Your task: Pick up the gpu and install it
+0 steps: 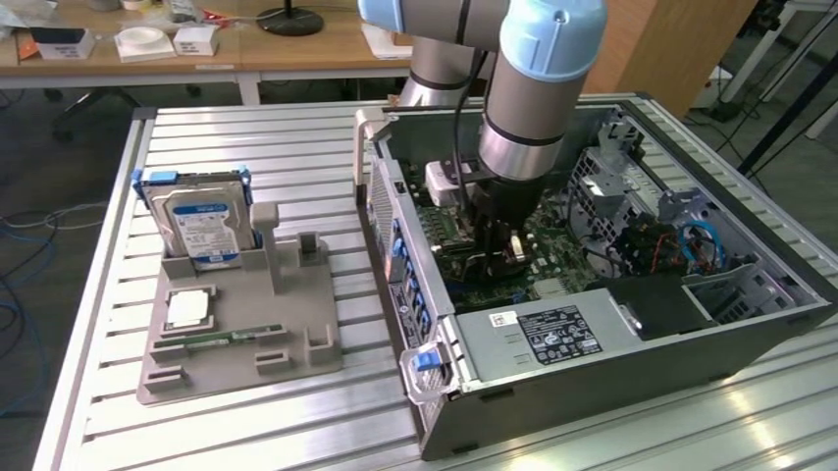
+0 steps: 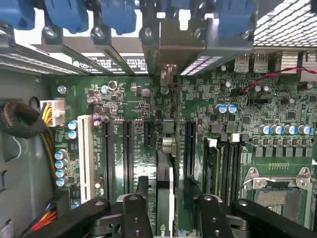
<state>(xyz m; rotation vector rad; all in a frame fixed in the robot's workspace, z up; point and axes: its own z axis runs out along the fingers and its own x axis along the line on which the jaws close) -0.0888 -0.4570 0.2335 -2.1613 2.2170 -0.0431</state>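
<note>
A: While the arm is reaching down into the open computer case [image 1: 733,334], how are the jaws [image 2: 168,210] standing?

B: They are standing apart. In the wrist view the two black fingers [image 2: 136,213] are sitting on either side of the gpu [image 2: 166,198], and a gap is showing between each finger and the card, so they are not gripping it.

A: And where is the gpu sitting?

B: It is standing on edge in one of the long black expansion slots of the green motherboard [image 2: 237,114], running between the jaws toward the back wall of the case. Its metal bracket [image 2: 168,44] is lining up with the slot openings there, among the blue retaining clips [image 2: 119,15].

A: What is lying around it?

B: Empty black slots are running on both sides of it, with a white slot [image 2: 84,153] further off. Memory slots [image 2: 223,163] and the metal processor socket [image 2: 277,193] are sitting on the far side.

A: What is showing from the exterior view?

B: The gripper [image 1: 500,235] is hanging low inside the case, over the motherboard. To the exterior view's left, on the slatted metal desk [image 1: 262,432], a grey holder [image 1: 235,334] is carrying a silver hard drive with blue rails [image 1: 196,221] standing upright and a narrow green memory stick [image 1: 216,339] standing on its long edge.
</note>
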